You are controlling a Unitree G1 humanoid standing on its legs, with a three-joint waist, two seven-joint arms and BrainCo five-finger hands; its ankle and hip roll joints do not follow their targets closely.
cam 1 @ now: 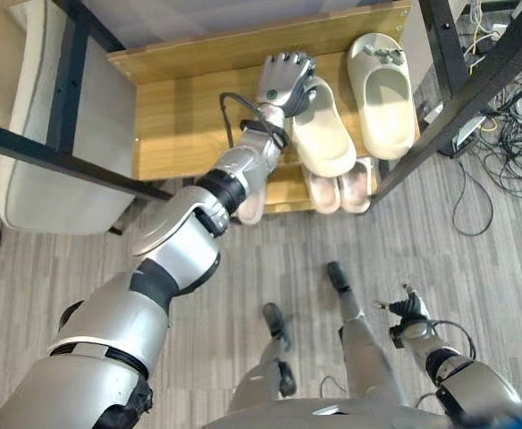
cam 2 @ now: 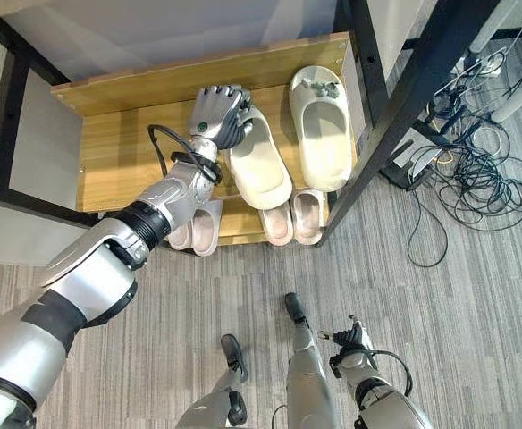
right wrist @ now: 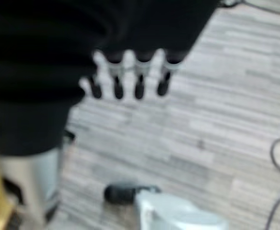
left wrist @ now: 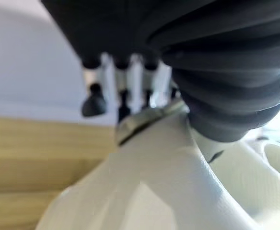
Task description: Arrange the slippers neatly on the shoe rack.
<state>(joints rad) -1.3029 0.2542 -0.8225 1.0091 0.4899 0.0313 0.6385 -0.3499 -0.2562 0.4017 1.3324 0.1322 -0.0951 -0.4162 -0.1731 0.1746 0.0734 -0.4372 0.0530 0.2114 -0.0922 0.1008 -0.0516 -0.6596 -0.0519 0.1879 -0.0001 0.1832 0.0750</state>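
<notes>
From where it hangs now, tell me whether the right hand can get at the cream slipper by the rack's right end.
Probably not: the right hand hangs low over the floor, far from that cream slipper on the rack.

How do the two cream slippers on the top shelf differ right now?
The left cream foam slipper lies tilted, its toe end under the left hand, which is curled round it; the right cream foam slipper lies straight and free of any hand. The left one's heel reaches the front edge of the wooden shoe rack; the right one sits further back. Both are the same colour and shape, soles down.
</notes>
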